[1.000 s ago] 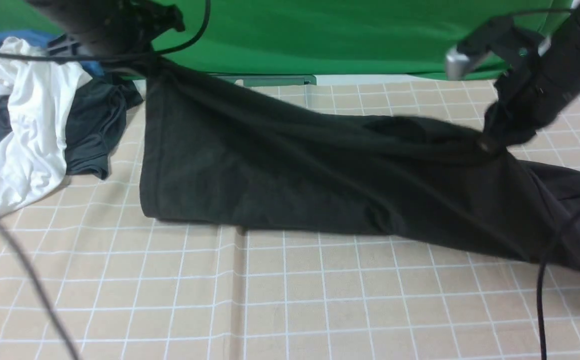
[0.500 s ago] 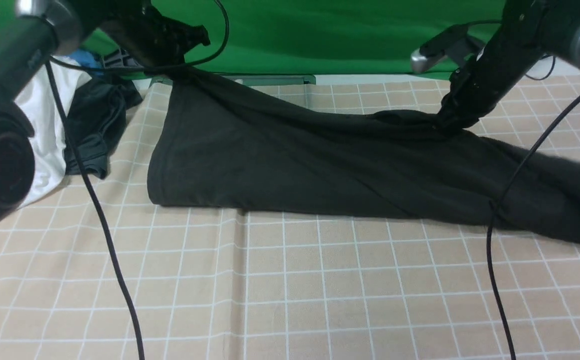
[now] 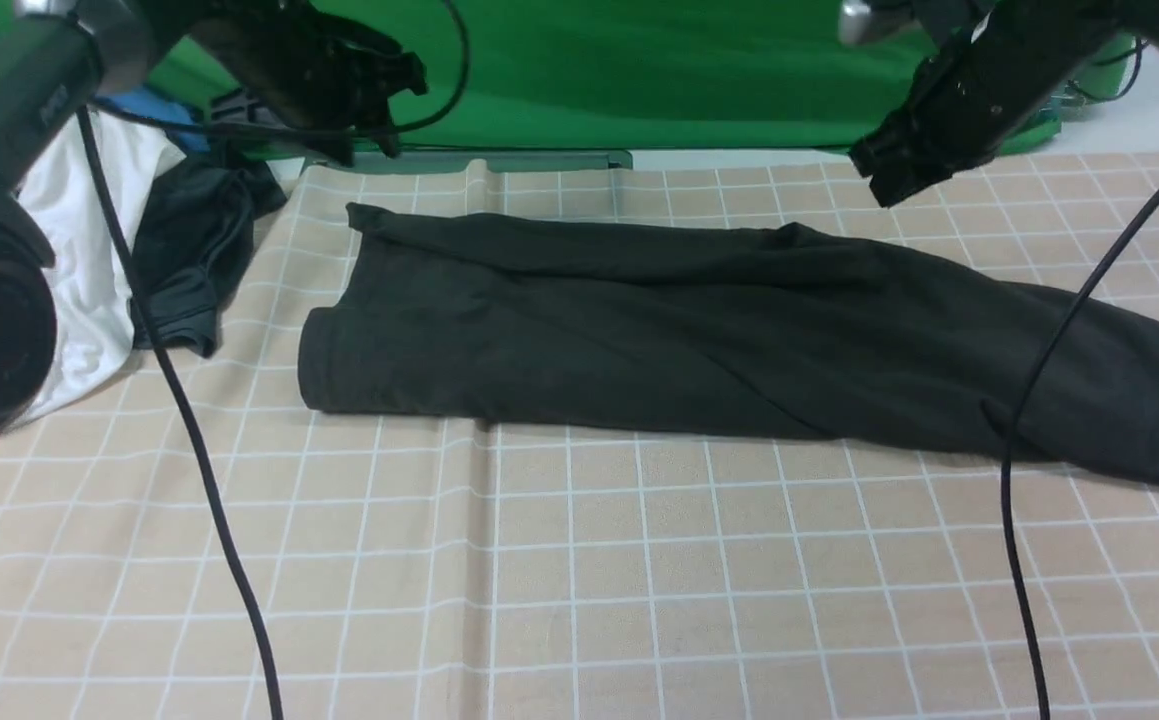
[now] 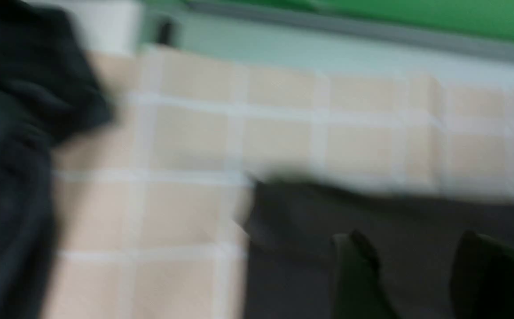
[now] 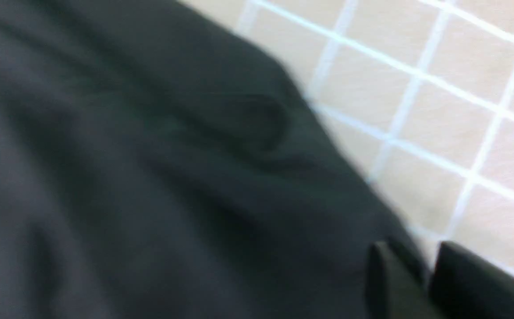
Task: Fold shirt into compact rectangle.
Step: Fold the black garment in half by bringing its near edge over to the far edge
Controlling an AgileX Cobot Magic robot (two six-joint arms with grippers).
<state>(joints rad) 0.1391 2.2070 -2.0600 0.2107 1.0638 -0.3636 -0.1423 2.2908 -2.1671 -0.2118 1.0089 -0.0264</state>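
Left gripper (image 3: 371, 148), right gripper (image 3: 881, 186) off the shirt (image 3: 639, 330); both empty

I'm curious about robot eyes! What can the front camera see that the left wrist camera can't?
Only the front view: most of the shirt lying flat, the white garment, the right gripper raised. Only the left wrist view: the left gripper close up, fingers parted, holding nothing. Both: a shirt corner, the checked cloth, the dark grey garment.
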